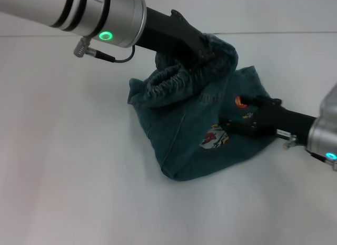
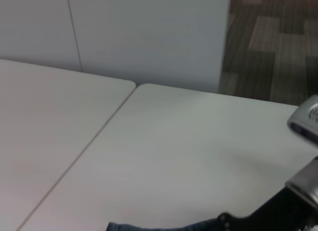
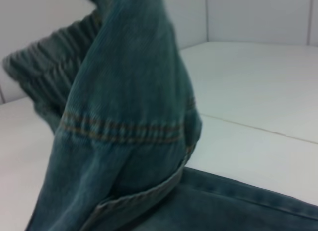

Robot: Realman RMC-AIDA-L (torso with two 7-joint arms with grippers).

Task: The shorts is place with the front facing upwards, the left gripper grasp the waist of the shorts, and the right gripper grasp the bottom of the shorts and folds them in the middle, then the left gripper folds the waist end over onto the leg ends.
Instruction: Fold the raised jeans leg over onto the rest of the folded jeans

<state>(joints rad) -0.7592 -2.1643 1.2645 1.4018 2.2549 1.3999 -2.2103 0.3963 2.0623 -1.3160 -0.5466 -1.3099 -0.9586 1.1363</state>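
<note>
Blue-green washed denim shorts lie bunched near the middle of the white desk, already doubled lengthwise, with small colourful cartoon prints facing up. The gathered elastic waist is lifted off the desk and curls over the rest of the cloth; the right wrist view shows that ruched band raised, with a stitched seam running below it.

Left tool, a black two-fingered claw on a silver wrist with a green light, is clenched on the waist at the far upper part of the heap.

Right tool, a black claw on a silver wrist with a blue light, moves over the shorts at their right side, beside the prints. It is open and does not grip the cloth.

Left wrist view: mostly bare desk, a sliver of denim at the edge.
</note>
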